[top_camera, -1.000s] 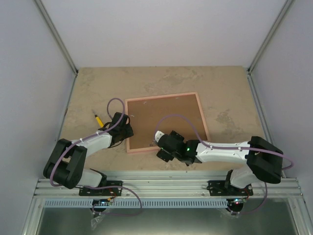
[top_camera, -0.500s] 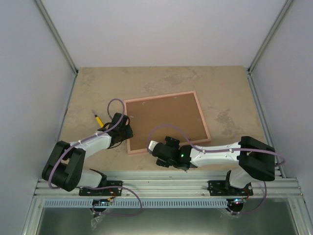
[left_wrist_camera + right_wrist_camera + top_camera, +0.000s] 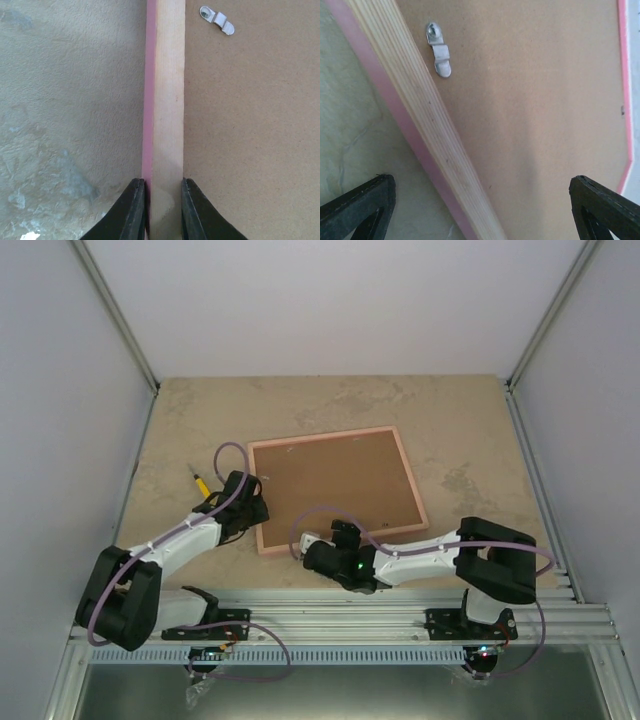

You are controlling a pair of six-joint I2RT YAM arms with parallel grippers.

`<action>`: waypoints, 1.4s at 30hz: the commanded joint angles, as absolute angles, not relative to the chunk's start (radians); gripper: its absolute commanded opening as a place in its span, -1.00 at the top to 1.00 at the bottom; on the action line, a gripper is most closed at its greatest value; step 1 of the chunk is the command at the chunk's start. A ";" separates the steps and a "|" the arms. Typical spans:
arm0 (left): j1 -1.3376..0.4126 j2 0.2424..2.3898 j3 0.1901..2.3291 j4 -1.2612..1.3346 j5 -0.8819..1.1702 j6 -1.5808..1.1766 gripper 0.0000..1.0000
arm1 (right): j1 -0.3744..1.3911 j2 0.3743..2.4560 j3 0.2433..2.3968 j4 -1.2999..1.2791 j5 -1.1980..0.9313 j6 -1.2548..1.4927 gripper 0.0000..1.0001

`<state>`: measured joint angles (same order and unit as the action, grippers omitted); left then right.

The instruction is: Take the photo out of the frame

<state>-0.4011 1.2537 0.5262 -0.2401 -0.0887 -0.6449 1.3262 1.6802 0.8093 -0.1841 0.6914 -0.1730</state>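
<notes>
The frame [image 3: 335, 485] lies face down near the middle of the bench [image 3: 450, 410], with its brown backing board [image 3: 530, 110] turned up. That is the side I need, because the fasteners sit there. I cannot see the photo. I judge it is shut in under the board, print side toward the bench.

My left pincer [image 3: 164, 187] is clamped on the frame's wooden rail [image 3: 167, 100], one finger on the pink outer face and the other against the inner edge by the board. In the top view this grip sits at about 9 o'clock on the frame. I take its purpose to be anchoring, so the frame does not slide or turn while the other arm works.

My right pincer [image 3: 480, 182] hangs over the frame's rail at about 6 o'clock with its fingers spread wide, holding nothing. In its own camera a small metal turn clip [image 3: 438, 50] shows at 11 o'clock, its tab lying over the board just inside the rail. While that tab is clear of the rail, it does not hold the board in. I expect the next job is to lift the board out.
</notes>
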 commanded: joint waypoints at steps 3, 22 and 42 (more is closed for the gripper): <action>-0.416 1.185 0.556 -0.178 -0.054 -0.677 1.00 | 1.351 1.785 0.783 -0.017 0.886 -0.307 -0.90; -0.429 1.197 0.565 -0.177 -0.031 -0.673 1.00 | 1.304 1.945 0.694 0.462 1.049 -0.606 -0.53; -0.429 1.170 0.589 -0.177 -0.108 -0.720 0.74 | 1.311 1.785 0.698 0.389 1.011 -0.589 0.99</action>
<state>-0.4255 1.2346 0.5648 -0.2333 -0.1062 -0.6895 1.3190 1.8408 0.6903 0.3573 0.9813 -0.6514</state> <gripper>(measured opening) 0.184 0.269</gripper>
